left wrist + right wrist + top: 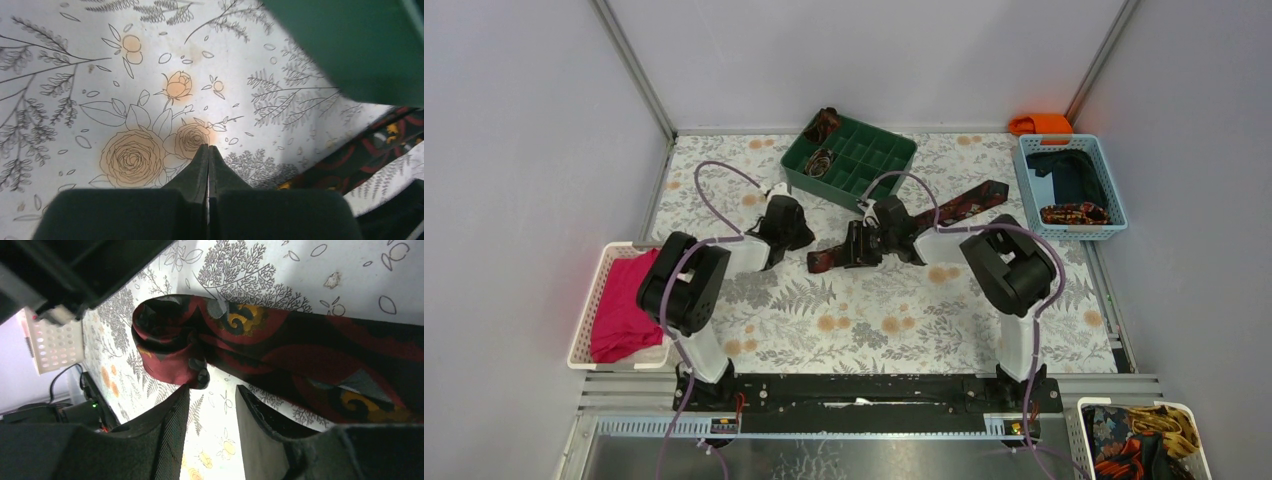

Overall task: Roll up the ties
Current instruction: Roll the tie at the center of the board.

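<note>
Right pincer (212, 390) parted, empty, set beside coiled end of tie (300, 355), likely for rolling onward. Tie laid flat across counter (310, 270). Left pincer (208, 148) closed tight, empty, held clear.

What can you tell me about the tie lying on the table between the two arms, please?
The tie is dark maroon, smooth-looking fabric with red swirls and orange-yellow motifs. It lies flat and diagonal on the floral cover, running from the middle towards the far right. Its near-left end is curled into a loose, partial roll. The right gripper, open, sits right at that roll; whether a finger touches it is unclear.
</note>
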`<state>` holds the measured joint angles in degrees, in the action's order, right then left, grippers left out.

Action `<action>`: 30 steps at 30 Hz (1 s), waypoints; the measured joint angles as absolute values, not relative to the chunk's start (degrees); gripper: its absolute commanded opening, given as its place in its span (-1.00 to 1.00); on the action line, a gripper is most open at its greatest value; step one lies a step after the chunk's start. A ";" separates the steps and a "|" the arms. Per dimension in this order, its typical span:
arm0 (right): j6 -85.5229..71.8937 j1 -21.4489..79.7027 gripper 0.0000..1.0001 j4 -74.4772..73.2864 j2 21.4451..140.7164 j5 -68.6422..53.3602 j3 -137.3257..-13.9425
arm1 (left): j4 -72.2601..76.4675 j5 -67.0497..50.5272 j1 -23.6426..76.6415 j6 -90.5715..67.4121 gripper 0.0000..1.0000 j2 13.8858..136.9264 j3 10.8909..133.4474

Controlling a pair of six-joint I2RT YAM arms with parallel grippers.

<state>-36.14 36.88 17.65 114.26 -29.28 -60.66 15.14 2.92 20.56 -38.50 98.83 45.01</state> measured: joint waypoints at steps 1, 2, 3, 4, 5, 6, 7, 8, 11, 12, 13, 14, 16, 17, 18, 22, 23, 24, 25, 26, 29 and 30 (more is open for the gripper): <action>-35.46 37.15 -0.05 16.75 113.62 -28.53 -60.66 | 15.20 2.55 20.51 -38.00 -1.00 99.88 45.32; -34.61 37.63 -0.07 15.53 112.75 -27.42 -60.66 | 15.55 1.78 20.45 -37.41 -1.00 101.08 45.45; -32.71 39.31 -0.11 13.04 110.30 -24.62 -60.66 | 16.73 0.51 20.40 -36.64 -1.00 101.82 45.87; -31.81 40.12 -0.22 12.19 109.47 -23.35 -60.69 | 17.28 -0.10 20.38 -36.32 -1.00 101.95 45.91; -30.81 41.08 -0.38 10.98 108.49 -21.17 -60.69 | 17.58 -0.64 20.34 -36.10 -1.00 102.06 45.91; -29.89 42.37 -0.56 9.63 107.35 -18.96 -60.69 | 17.72 -1.17 20.21 -35.81 -1.00 102.15 45.91; -29.08 43.86 -0.78 8.86 106.21 -17.02 -60.53 | 17.82 -1.48 20.21 -35.55 -1.00 102.24 45.89; -28.40 44.84 -0.87 8.54 105.56 -16.05 -60.42 | 17.89 -1.67 20.18 -35.35 -1.00 102.26 45.87; -27.86 48.47 -1.00 8.56 103.83 -12.84 -59.13 | 18.63 -1.96 20.18 -35.00 -1.00 102.26 45.12; -27.83 49.01 -1.00 8.58 103.83 -12.43 -58.85 | 19.35 -2.02 20.18 -35.03 -1.00 102.19 44.71; -27.83 49.58 -1.00 8.49 103.88 -11.77 -58.39 | 19.88 -2.02 20.18 -35.03 -1.00 102.10 44.29; -27.83 50.04 -1.00 8.38 103.88 -10.94 -57.89 | 20.64 -2.00 20.18 -35.09 -1.00 102.02 43.79; -27.81 50.92 -1.00 7.94 103.90 -9.26 -57.36 | 21.80 -2.02 20.18 -35.24 -1.00 101.93 43.13; -27.79 51.24 -1.00 7.94 103.90 -8.43 -57.32 | 22.02 -2.02 20.18 -35.27 -1.00 101.93 43.03; -27.75 51.59 -1.00 8.03 103.90 -8.01 -57.32 | 22.31 -2.07 20.18 -35.31 -1.00 101.93 42.92; -27.81 52.97 -1.00 8.86 104.18 -7.38 -57.54 | 22.79 -2.20 20.18 -35.51 -1.00 101.95 42.70; -27.88 53.21 -1.00 8.88 104.68 -7.22 -58.13 | 22.79 -2.20 20.18 -35.51 -1.00 101.95 42.70; -27.88 53.36 -1.00 9.08 105.27 -7.05 -58.78 | 22.76 -2.17 20.18 -35.51 -1.00 101.95 42.70; -27.97 53.49 -1.00 9.21 106.13 -6.85 -59.72 | 22.76 -2.17 20.18 -35.51 -1.00 101.95 42.70; -28.10 53.56 -1.00 9.47 107.09 -6.52 -60.66 | 22.79 -2.17 20.18 -35.51 -1.00 101.97 42.70; -28.45 53.63 -1.00 9.98 109.65 -4.86 -62.67 | 23.11 -2.26 20.18 -35.51 -1.00 102.15 42.70; -28.60 53.63 -1.00 10.13 110.54 -3.88 -63.02 | 23.27 -2.39 20.18 -35.53 -1.00 102.26 42.70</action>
